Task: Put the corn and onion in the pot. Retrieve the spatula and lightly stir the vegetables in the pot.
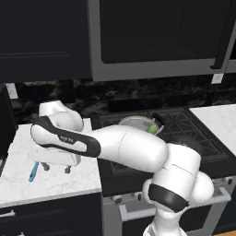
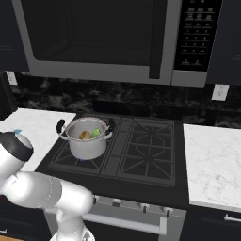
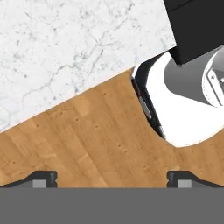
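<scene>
The steel pot (image 2: 87, 147) stands on the stove's front left burner. Inside it lie the golden-brown onion (image 2: 84, 135) and the yellow-green corn (image 2: 96, 133). In the left base view my arm hides most of the pot (image 1: 133, 121), and the corn (image 1: 151, 128) peeks over its rim. The teal spatula (image 1: 33, 171) lies on the marble counter left of the stove, near the front edge. My gripper (image 1: 56, 168) hangs well short of the spatula, pointing down, apart from it. Its fingertips (image 3: 43, 178) stand wide apart with nothing between them.
The marble counter (image 3: 65, 48) ends in a front edge right under the hand, with wooden floor (image 3: 87, 140) and my own base below. A microwave (image 2: 108, 37) hangs above the stove (image 2: 146, 146). Another marble counter (image 2: 212, 155) lies right of the stove.
</scene>
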Motion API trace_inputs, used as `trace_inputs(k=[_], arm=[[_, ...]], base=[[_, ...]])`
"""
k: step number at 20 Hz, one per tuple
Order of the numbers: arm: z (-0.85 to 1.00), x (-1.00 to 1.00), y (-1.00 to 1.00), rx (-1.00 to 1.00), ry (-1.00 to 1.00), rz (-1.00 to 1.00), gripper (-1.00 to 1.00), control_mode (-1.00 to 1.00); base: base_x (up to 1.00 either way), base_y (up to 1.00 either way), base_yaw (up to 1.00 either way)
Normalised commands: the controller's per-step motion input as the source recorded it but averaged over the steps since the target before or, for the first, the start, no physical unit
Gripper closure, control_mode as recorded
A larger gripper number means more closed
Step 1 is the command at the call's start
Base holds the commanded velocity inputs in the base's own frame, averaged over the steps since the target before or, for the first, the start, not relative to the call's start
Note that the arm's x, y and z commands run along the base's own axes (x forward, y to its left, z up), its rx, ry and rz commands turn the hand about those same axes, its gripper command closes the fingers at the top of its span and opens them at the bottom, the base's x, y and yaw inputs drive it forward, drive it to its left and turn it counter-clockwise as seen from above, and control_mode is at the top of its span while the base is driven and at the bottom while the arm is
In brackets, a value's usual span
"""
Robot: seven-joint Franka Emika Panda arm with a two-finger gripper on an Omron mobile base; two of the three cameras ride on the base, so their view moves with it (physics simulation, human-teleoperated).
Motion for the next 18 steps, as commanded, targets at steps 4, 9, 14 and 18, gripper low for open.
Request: trace_inputs(k=[4,9,14,18], arm=[[-0.72,0.37,0.10,0.00,-0.01,0.00,-1.00,-1.00],[-0.16,0.33,0.55,0.00,-0.08,0.00,-1.00,-1.00],[-0.34,0.33,0.46,0.00,-0.12,0.00,-1.00,-1.00],[-0.40,0.41,0.02,0.00,-0.01,0.01,-1.00,-1.00]], base=[[0.00,0.00,0.00],[0.00,0.00,0.00],[0.00,0.00,0.00],[0.00,0.00,0.00]])
